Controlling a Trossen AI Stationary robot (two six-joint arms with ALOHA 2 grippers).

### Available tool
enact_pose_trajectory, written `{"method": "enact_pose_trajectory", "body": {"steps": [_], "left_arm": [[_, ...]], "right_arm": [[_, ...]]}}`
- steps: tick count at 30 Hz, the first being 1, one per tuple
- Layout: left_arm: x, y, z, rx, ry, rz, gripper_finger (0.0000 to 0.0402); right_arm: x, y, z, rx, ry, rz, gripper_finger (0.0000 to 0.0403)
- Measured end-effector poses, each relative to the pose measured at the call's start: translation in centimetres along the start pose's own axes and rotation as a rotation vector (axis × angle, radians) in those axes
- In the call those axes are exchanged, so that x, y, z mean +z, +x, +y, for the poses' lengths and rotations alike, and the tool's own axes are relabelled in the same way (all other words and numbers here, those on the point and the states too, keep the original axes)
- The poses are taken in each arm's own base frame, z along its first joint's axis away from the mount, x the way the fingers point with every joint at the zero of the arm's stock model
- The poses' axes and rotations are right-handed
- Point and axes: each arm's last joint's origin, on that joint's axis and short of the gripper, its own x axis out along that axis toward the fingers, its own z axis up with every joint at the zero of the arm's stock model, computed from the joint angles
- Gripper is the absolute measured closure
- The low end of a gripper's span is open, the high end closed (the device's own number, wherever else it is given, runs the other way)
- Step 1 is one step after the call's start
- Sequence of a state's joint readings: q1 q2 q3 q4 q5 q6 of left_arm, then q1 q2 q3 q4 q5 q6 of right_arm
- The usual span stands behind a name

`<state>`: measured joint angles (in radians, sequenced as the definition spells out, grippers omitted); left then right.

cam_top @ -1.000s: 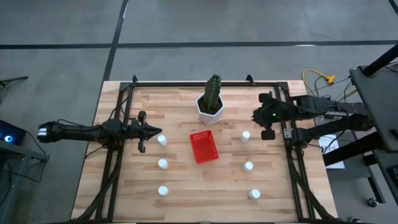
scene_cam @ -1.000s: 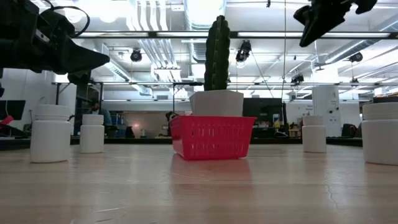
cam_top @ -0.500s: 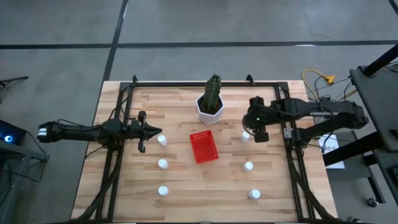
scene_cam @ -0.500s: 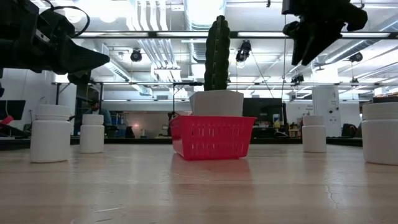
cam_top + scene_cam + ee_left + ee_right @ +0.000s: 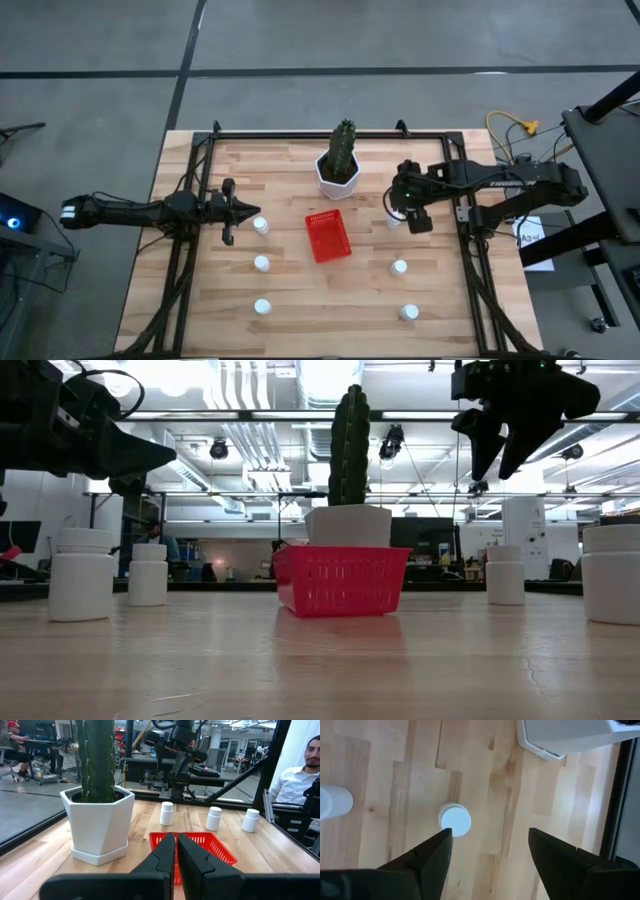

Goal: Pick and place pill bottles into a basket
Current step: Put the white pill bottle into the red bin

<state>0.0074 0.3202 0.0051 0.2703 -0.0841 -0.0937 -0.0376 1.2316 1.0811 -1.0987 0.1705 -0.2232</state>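
Observation:
The red basket [image 5: 328,236] sits mid-table, in front of a cactus in a white pot [image 5: 338,170]. Three white pill bottles stand left of the basket [image 5: 261,226] [image 5: 261,264] [image 5: 262,307] and three right of it [image 5: 392,222] [image 5: 399,267] [image 5: 408,312]. My right gripper [image 5: 490,837] hangs open, pointing steeply down, high over the far right bottle [image 5: 455,820]. In the low view the right gripper [image 5: 500,468] is well above that bottle [image 5: 505,575]. My left gripper [image 5: 176,842] rests shut and level at the table's left, by the far left bottle.
Black frame rails [image 5: 330,133] run along the table's far edge and both sides. Bare wood lies between the basket and the right row of bottles. Beyond the table a person in a white shirt [image 5: 300,775] sits, and another [image 5: 15,735] is farther off.
My right gripper has moved toward the table's left and down, coming over the far right bottle. It has tipped further downward and opened wide from nearly shut. The bottles and the basket have stayed put.

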Motion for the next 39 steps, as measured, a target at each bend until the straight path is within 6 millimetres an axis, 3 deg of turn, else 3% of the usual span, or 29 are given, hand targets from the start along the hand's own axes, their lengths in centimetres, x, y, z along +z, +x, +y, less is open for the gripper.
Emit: {"method": "enact_pose_trajectory", "body": {"steps": [7,30,39], "left_arm": [[0.0,0.0,0.0,0.000,0.000,0.000,0.0401],[0.0,0.0,0.0,0.000,0.000,0.000,0.0401],[0.0,0.0,0.0,0.000,0.000,0.000,0.0401]], "right_arm": [[-0.1,0.5,0.4,0.099,0.005,-0.016,0.0155],[-1.5,5.6,1.7,0.118,0.001,-0.048,0.0154],[-1.7,6.5,1.9,0.111,-0.004,-0.079,0.0161]]}}
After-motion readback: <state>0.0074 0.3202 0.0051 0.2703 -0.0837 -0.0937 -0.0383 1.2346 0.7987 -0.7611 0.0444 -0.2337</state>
